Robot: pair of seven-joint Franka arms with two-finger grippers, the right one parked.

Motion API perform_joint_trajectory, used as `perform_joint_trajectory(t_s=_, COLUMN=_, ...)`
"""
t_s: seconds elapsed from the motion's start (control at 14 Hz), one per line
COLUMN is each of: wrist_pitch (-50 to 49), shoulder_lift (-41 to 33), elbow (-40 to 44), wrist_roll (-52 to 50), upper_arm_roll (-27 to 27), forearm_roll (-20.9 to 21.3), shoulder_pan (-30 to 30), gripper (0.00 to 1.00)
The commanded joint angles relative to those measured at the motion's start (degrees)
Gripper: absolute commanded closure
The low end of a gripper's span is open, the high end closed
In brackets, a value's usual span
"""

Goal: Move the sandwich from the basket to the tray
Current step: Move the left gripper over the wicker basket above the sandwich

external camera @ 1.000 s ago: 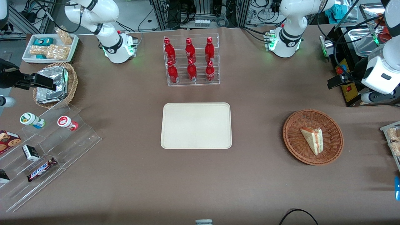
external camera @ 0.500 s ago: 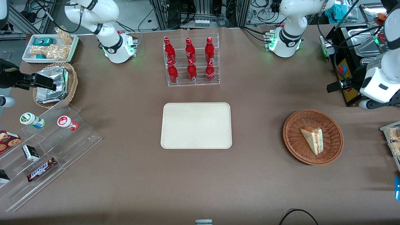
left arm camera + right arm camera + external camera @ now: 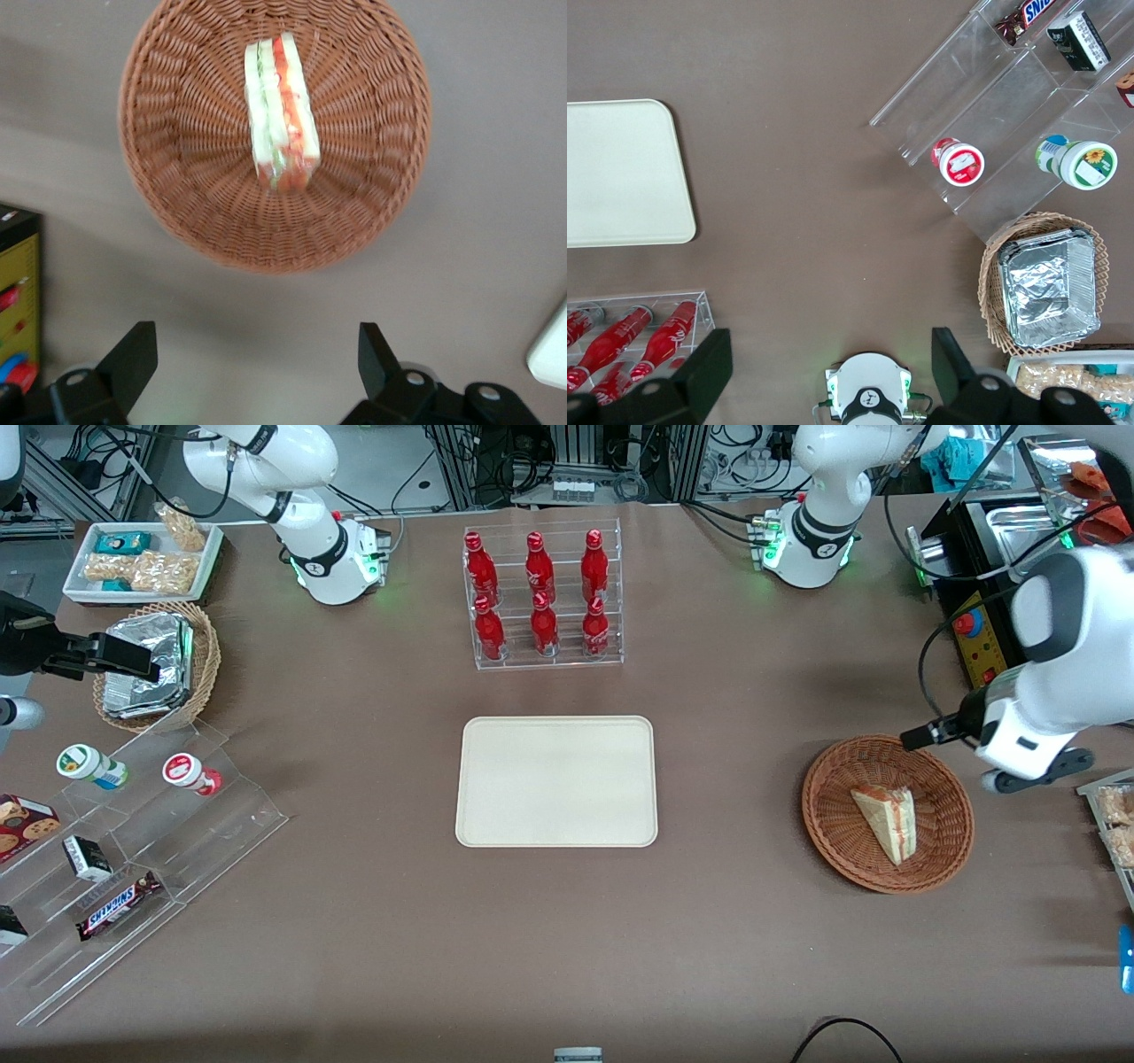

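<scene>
Sandwich lying in the basket, pincer held near its rim

The sandwich (image 3: 887,821) is seen resting in the basket (image 3: 837,797) on the table (image 3: 726,717), well apart from the tray (image 3: 556,781), which lies at the basket's 9 o'clock. The pincer (image 3: 252,372) is held released, above the table just outside the basket's rim.
</scene>
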Motion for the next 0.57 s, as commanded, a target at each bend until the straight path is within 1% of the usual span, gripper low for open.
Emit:
perform_joint_trajectory(t_s=0.0, wrist_pitch=8.43, shoulder_lift=0.33, elbow=-5.21, wrist_roll=-0.48, upper_arm_roll=1.13, forearm_roll=-0.20, shoulder_pan=0.04, gripper=0.00)
perform_joint_trajectory(t_s=0.21, wrist_pitch=15.64, shoulder_lift=5.42, elbow=-5.22, wrist_roll=-0.48, upper_arm_roll=2.27, forearm_roll=-0.38, shoulder_pan=0.04, gripper=0.00)
perform_joint_trajectory(t_s=0.36, wrist_pitch=22.23, shoulder_lift=8.67, elbow=-5.74, wrist_roll=-0.56, upper_arm_roll=2.28, forearm_roll=-0.37, shoulder_pan=0.04, gripper=0.00)
perform_joint_trajectory(t_s=0.5, wrist_pitch=24.44, shoulder_lift=10.62, elbow=-5.66, wrist_roll=-0.56, upper_arm_roll=2.28, forearm_roll=-0.64, shoulder_pan=0.04, gripper=0.00)
